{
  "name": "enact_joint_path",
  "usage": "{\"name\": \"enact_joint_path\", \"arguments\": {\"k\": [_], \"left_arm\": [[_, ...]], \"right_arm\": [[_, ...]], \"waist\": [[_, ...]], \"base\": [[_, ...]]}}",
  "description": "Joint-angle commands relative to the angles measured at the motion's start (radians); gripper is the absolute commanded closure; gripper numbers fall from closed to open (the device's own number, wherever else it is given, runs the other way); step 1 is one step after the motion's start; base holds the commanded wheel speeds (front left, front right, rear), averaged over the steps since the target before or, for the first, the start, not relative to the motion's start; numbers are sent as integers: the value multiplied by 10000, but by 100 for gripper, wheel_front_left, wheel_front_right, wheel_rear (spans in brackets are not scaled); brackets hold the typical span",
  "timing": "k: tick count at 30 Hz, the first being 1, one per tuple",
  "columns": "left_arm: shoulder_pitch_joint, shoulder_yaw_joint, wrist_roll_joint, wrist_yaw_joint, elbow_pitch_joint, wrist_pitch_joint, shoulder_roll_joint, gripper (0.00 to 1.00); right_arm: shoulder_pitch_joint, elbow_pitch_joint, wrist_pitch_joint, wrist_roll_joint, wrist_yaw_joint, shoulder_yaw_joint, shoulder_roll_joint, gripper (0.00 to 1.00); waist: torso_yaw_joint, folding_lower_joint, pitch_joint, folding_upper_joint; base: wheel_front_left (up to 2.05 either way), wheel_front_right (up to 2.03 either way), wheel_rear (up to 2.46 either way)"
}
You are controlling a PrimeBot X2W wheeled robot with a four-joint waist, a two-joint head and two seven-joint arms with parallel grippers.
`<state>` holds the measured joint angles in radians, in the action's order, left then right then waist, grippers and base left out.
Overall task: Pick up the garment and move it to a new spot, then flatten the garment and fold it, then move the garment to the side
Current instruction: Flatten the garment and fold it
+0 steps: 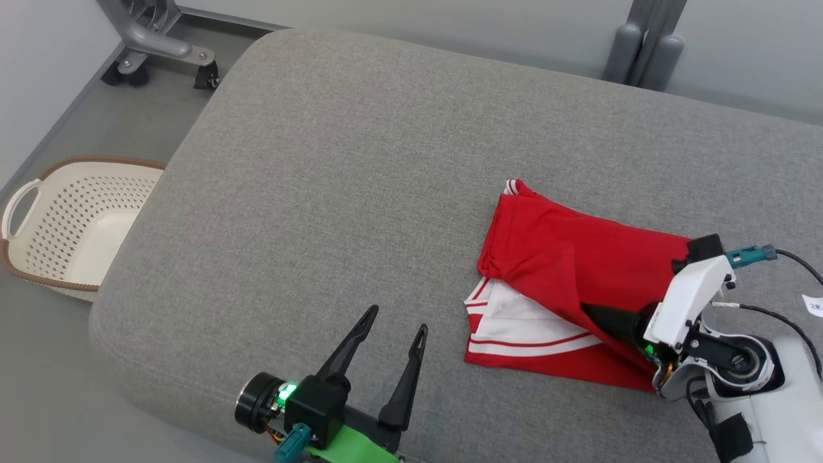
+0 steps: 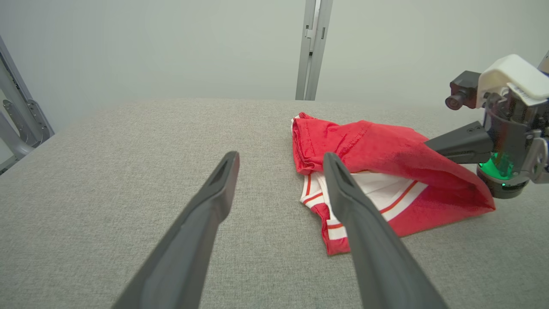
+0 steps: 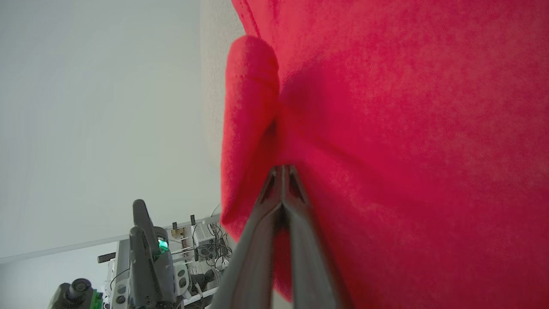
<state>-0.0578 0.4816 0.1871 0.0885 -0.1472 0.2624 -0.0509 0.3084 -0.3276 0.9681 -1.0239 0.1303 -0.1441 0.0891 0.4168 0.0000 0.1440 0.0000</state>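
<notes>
The right tool (image 3: 283,171), jaws pressed together, pinches a lifted fold of the red-and-white garment (image 1: 566,257), which lies on the right part of the grey upholstered bench (image 1: 360,167). The left tool (image 1: 397,320) stands spread wide and empty, apart from the garment.

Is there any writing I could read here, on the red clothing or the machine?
Nothing legible.
White tag at the head view's right edge: marks too small to read.
Sticker on the right arm's white cover: blurred.
Red garment: no lettering shows.
</notes>
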Motion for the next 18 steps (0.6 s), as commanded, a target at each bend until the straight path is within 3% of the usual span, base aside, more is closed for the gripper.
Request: {"name": "enact_joint_path", "arguments": {"k": [1, 8, 17, 18], "left_arm": [[-107, -46, -43, 60, -39, 28, -4, 0], [100, -18, -48, 71, -65, 28, -4, 0], [361, -118, 19, -100, -109, 28, -5, 0], [436, -211, 10, -151, -123, 28, -7, 0]], "right_arm": [[-314, 275, 131, -148, 4, 221, -43, 100], [-1468, 1742, 161, -729, 4, 1313, -218, 100], [-2796, 3239, -1741, -995, 5, 797, -44, 100], [-2972, 3364, -2099, -847, 4, 775, 12, 65]], "waist": [[-36, 0, -72, 0], [-145, 0, -302, 0], [-131, 0, -833, 0], [-216, 0, -929, 0]], "base": [[0, 0, 0], [0, 0, 0], [0, 0, 0], [0, 0, 0]]}}
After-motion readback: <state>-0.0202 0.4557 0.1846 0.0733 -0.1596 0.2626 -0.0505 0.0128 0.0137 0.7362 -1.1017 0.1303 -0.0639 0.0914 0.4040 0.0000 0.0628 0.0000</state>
